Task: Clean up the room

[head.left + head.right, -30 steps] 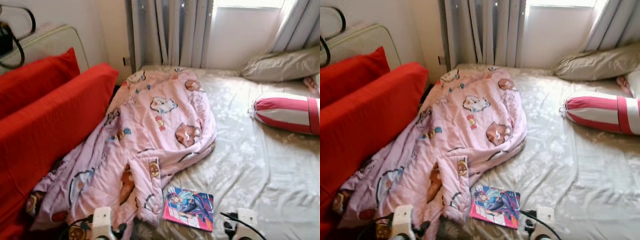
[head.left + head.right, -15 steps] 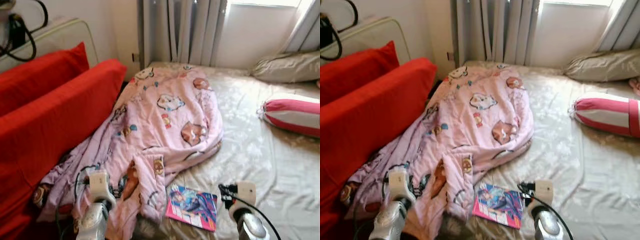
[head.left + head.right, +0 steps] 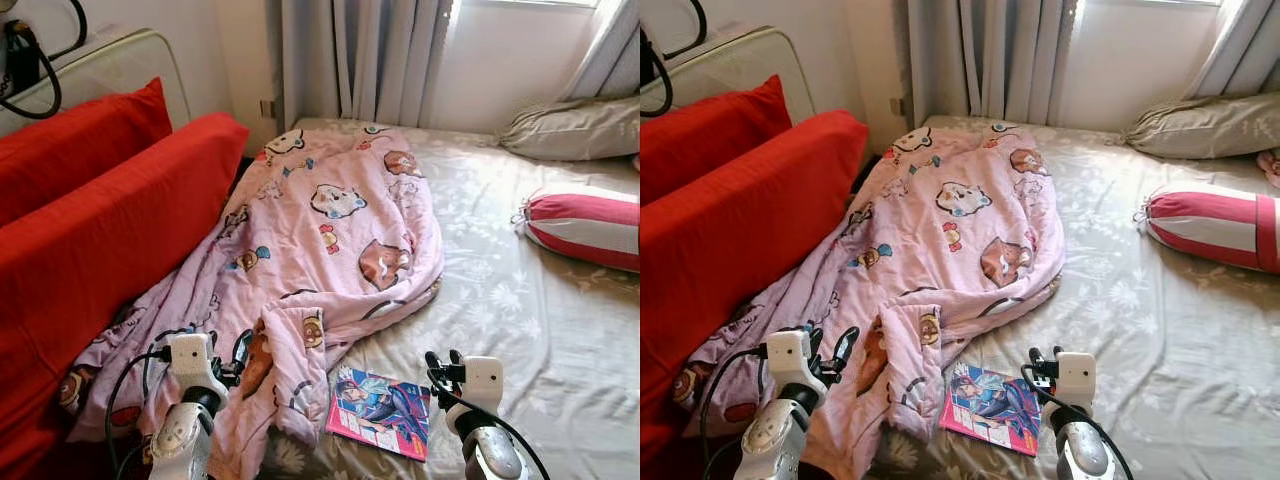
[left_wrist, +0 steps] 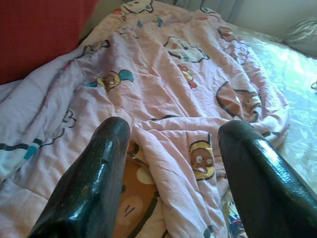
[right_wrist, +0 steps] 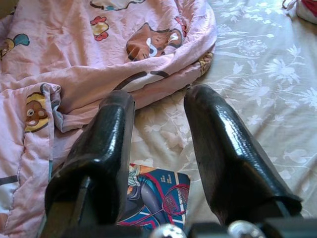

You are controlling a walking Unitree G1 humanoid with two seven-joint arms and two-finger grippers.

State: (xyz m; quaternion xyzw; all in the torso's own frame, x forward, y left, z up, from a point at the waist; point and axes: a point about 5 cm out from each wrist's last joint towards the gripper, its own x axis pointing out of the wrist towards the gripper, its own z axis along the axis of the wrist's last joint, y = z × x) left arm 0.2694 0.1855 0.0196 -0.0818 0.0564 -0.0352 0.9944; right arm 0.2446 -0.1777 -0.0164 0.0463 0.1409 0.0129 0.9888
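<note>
A crumpled pink blanket (image 3: 320,260) was spread across the bed (image 3: 540,330), its near edge draped against the red cushions (image 3: 110,220) at 9 o'clock. A colourful magazine (image 3: 381,411) lay flat on the sheet at 6 o'clock, just beside the blanket's folded corner. The left claw (image 4: 171,173) was held spread wide above the blanket's folds, grasping nothing; the right claw (image 5: 157,141) was held part-open and empty above the magazine's far edge. From the head views a striped bolster (image 3: 585,225) and a grey pillow (image 3: 570,130) were seen at 2 o'clock.
</note>
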